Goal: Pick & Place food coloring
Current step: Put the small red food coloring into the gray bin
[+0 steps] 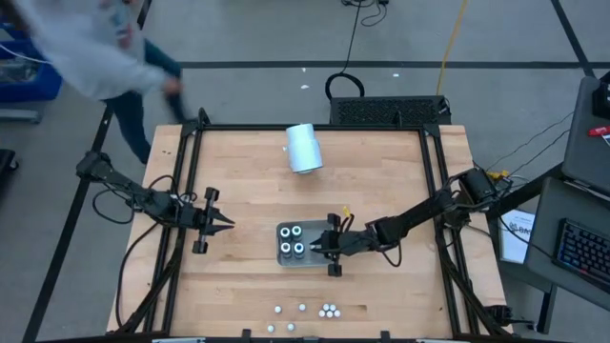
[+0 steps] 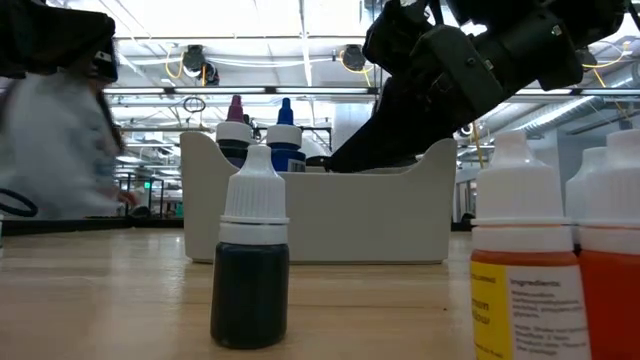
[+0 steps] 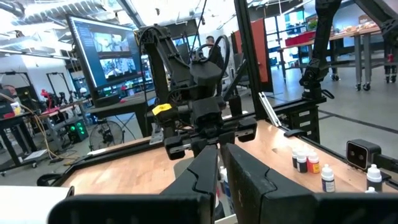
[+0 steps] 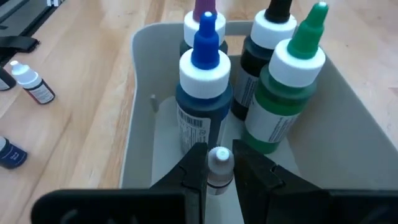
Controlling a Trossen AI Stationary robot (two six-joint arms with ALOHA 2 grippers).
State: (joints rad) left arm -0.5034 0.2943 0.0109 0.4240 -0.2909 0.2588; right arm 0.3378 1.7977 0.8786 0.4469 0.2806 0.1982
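Right pincer [image 4: 219, 167] has a small white-capped food coloring bottle [image 4: 219, 163] pinched between its fingers at the cap/neck, fingers closed down to the cap's width. It's inside the grey tray [image 4: 140, 118], just to the right of the blue-tipped bottle [image 4: 205, 93]. Judgement: grip is at the neck so the body hangs straight and can drop upright into a free slot. I can't tell whether the base touches the tray floor.

Tray already holds four bottles standing upright, packed toward one end: blue-tipped, purple-tipped [image 4: 203, 14], black-tipped [image 4: 270, 37], green-tipped [image 4: 285, 87]. Packing them tight leaves the near end open, which is likely why the pincer comes in from that side.

High view: tray [image 1: 282, 254] sits mid-desk, right pincer [image 1: 329, 246] at its right edge. Loose bottles [image 1: 329, 310] still line the near edge of the desk [image 1: 381, 171], well apart from the tray. Low view shows some standing upright close to the lens: a dark one [image 2: 250, 270], a yellow one [image 2: 518, 270], an orange one [image 2: 612, 270]. So the job is partway, most still to move.

Left pincer [image 1: 215, 221] waits over the desk's left side, well clear of the tray, fingers close together with nothing held, pointing toward the tray.

Pale-blue cylinder [image 1: 304, 148] lies near the far edge, not involved. A person [image 1: 91, 48] is passing beyond the far left corner.

Risk: tight clearance between the held bottle and the blue-tipped one; a nudge could tip neighbours.
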